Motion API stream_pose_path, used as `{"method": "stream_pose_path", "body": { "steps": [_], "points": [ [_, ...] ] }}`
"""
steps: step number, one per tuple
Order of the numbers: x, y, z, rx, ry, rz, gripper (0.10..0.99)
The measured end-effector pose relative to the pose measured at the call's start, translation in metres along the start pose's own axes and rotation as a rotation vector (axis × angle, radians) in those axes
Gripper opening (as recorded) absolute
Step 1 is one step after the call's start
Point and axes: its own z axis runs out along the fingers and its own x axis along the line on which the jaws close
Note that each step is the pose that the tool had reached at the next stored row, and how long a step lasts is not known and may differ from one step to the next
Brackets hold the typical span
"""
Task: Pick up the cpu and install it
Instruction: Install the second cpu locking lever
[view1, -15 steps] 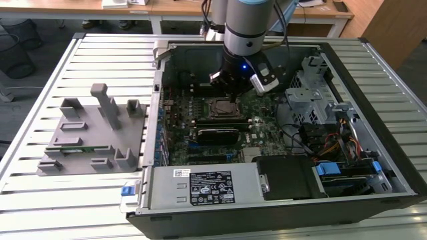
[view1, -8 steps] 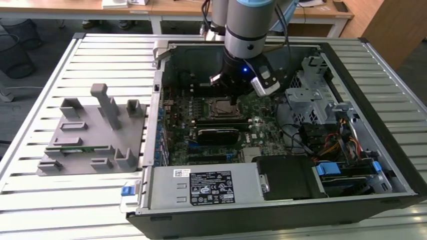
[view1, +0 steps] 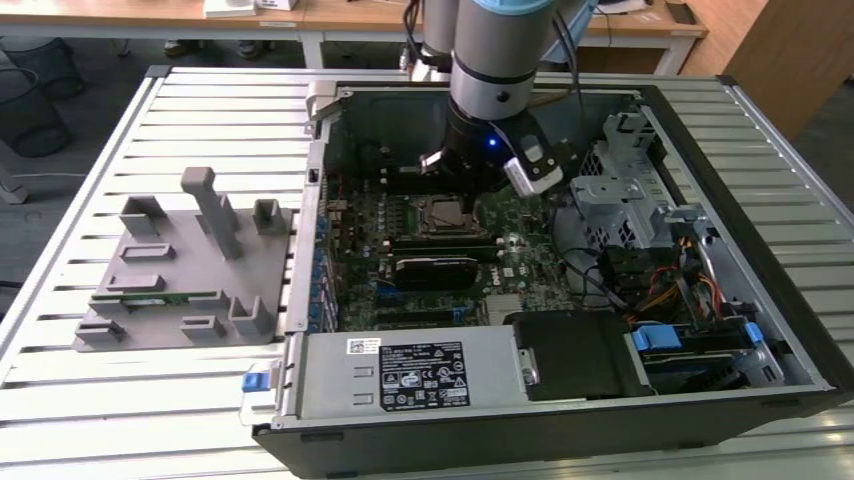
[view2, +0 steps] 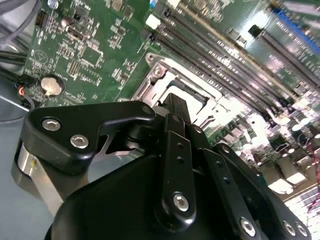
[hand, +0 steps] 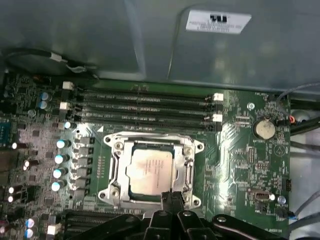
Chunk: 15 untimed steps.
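The cpu (hand: 150, 170), a flat square chip with a silver top, lies inside the metal-framed socket (hand: 152, 172) on the green motherboard (hand: 240, 165). In the first wrist view my gripper (hand: 172, 198) hovers over the socket's edge, just beside the chip. Its black fingers stand together, shut, with nothing between them. In the second wrist view the gripper (view2: 176, 104) points down at the same socket (view2: 165, 75), and its body hides most of the chip. In the exterior view my arm (view1: 491, 90) reaches down into the open computer case (view1: 334, 140) above the socket (view1: 441, 213).
Empty memory slots (hand: 150, 105) run along one side of the socket, and a coin battery (hand: 263, 128) sits nearby. A black block (view1: 441, 268) lies on the board. A grey parts fixture (view1: 174, 280) holding a green memory stick (view1: 154, 297) stands at the exterior view's left. Cables and a drive cage (view1: 627, 190) crowd the right.
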Motion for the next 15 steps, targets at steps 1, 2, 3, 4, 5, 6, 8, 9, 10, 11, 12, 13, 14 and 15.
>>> {"method": "stream_pose_path", "body": {
  "steps": [1,2,3,4,5,6,8,9,10,11,12,13,14,15],
  "points": [
    [0.0002,-0.0023,-0.0002,0.000,0.0000,0.000,0.106],
    [0.0003,-0.0044,-0.0003,0.000,0.0000,0.000,0.106],
    [0.0004,-0.0063,-0.0005,0.000,0.0001,0.000,0.106],
    [0.0005,-0.0076,-0.0003,0.000,0.0001,0.000,0.106],
    [0.0005,-0.0085,0.0002,0.000,0.0001,0.000,0.106],
    [0.0006,-0.0092,0.0009,0.000,0.0001,0.000,0.106],
    [0.0008,-0.0120,0.0015,0.000,0.0005,0.000,0.106],
    [0.0008,-0.0132,0.0018,0.000,0.0005,0.000,0.106],
    [0.0009,-0.0139,0.0020,0.000,0.0004,0.000,0.106],
    [0.0010,-0.0151,0.0019,0.000,0.0005,0.000,0.106],
    [0.0014,-0.0164,0.0017,0.000,0.0005,0.000,0.106],
    [0.0023,-0.0172,0.0016,0.000,0.0005,0.000,0.106],
    [0.0044,-0.0178,0.0015,0.000,0.0005,-0.001,0.106],
    [0.0066,-0.0183,0.0015,0.000,0.0005,-0.001,0.106]
  ]
}}
